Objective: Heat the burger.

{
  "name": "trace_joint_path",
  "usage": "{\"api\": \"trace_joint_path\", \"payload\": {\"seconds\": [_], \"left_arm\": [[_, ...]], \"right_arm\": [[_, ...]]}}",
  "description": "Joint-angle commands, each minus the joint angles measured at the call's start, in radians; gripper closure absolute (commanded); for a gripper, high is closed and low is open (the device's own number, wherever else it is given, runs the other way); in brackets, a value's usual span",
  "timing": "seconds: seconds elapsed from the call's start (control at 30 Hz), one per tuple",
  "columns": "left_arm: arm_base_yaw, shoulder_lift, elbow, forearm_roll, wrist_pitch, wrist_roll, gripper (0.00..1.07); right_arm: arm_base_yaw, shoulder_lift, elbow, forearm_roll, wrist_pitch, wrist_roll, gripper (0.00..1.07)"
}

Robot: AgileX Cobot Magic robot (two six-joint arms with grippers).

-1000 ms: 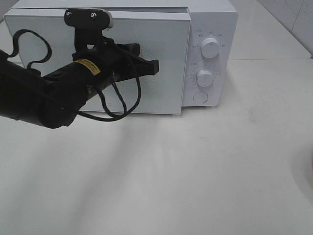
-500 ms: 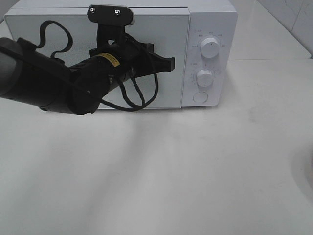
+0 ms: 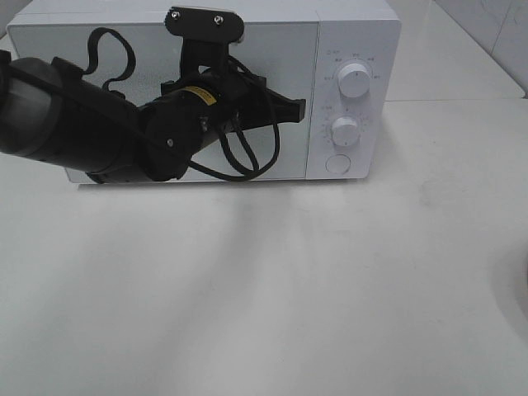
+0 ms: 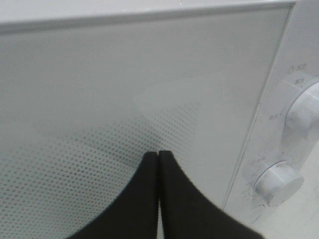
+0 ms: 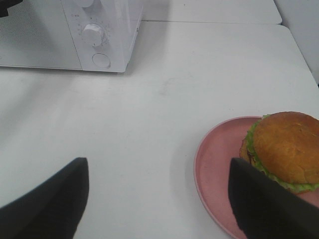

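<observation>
Burger (image 5: 285,148) sits on pink plate (image 5: 219,164) just beside the wide-open right gripper (image 5: 158,204), untouched.

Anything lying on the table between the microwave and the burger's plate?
No. The right wrist view shows bare white table between the microwave and the pink plate.
</observation>
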Motion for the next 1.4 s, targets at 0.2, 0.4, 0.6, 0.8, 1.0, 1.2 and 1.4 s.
{"api": "trace_joint_path", "payload": {"seconds": [0.2, 0.4, 0.6, 0.8, 1.0, 1.2, 1.4], "left_arm": [[-0.056, -0.073, 0.062, -0.038, 0.053, 0.014, 1.07], [-0.07, -0.102, 0.088, -0.036, 0.264, 0.014, 0.7], [-0.07, -0.118, 0.088, -0.035, 0.473, 0.014, 0.09], [-0.07, -0.16, 0.088, 0.084, 0.769, 0.014, 0.06], [-0.051, -0.242, 0.088, 0.202, 1.064, 0.01, 0.06], [0.013, -0.326, 0.088, 0.208, 1.301, -0.004, 0.06], [0.197, -0.438, 0.088, 0.208, 1.544, -0.094, 0.06]], "right_arm": [[-0.007, -0.03, 0.002, 0.0, -0.001, -0.011, 0.32], [-0.007, -0.03, 0.002, 0.0, -0.001, -0.01, 0.32], [-0.007, -0.03, 0.002, 0.0, -0.001, -0.01, 0.32], [-0.007, -0.03, 0.002, 0.0, -0.001, -0.01, 0.32], [-0.007, -0.03, 0.002, 0.0, -0.001, -0.01, 0.32], [-0.007, -0.03, 0.002, -0.005, -0.001, -0.009, 0.32], [-0.007, -0.03, 0.002, -0.005, -0.001, -0.009, 0.32]]}}
